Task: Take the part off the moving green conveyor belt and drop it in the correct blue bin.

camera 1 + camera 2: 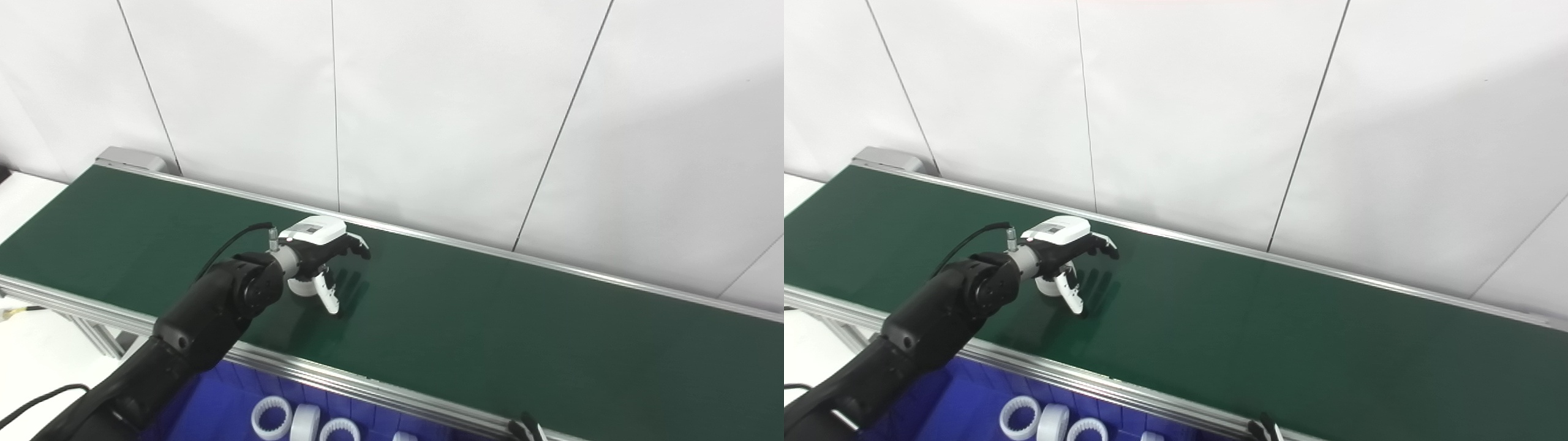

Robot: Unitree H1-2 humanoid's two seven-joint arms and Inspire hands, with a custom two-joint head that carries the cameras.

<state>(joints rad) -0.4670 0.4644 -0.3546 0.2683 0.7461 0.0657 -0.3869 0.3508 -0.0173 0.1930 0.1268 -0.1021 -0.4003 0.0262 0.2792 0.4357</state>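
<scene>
White and ring-shaped, the small plastic part point(300, 286) sat on the matte green conveyor belt point(490, 324), just under the palm of my left hand point(320, 254) and half hidden by it, so I could see only its pale curved side. I had that hand reached out over the belt with the white-shelled back up and the dark fingers point(355, 244) spread forward and apart, the thumb hanging down beside the part; nothing was pinched yet, and I could not tell whether the thumb touched the ring. I judged the hand was held low and cupped like that so the belt would carry the part into its grasp. The belt looked smooth and faintly glossy, framed by ribbed silver aluminium rails point(343, 383). Below the near rail lay the blue plastic bin point(226, 404), already holding several similar white toothed rings point(271, 418), which suggested it was the right destination. Of my right hand point(525, 429) only dark fingertips showed at the bottom edge, too little to say whether it was spread or closed. Plain white wall panels point(429, 110) stood behind the belt.
</scene>
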